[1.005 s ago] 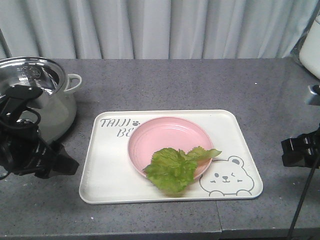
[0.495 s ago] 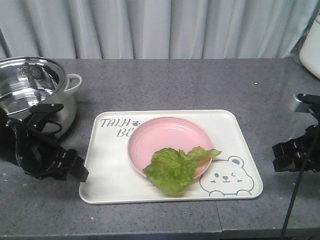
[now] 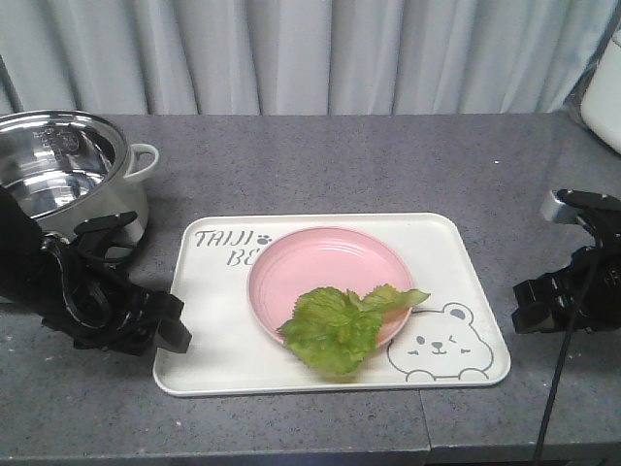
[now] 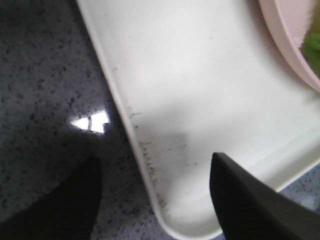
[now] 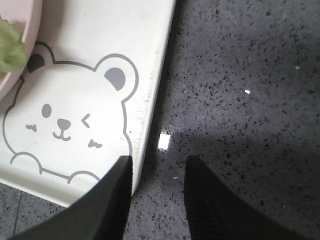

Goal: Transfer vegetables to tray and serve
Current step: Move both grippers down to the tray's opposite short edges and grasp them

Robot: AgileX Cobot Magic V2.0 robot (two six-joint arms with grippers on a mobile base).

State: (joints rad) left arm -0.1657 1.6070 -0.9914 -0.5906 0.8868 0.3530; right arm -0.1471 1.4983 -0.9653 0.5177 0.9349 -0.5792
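Currently the lettuce leaf [image 3: 335,325] lies limp across the near rim of the pink plate [image 3: 320,257], its tip overhanging the tray [image 3: 213,330], which sits flat on the grey surface [image 3: 388,165]. The left gripper [image 3: 170,330] is open and empty with its jaws straddling the tray's left rim. The right gripper [image 3: 529,311] is likewise open and empty, one jaw over the right rim and one over the surface. The tray looks stiff, light and smooth, with plate and leaf riding loose on it, so the sensible hold is a pinch on both short rims, lifted level.
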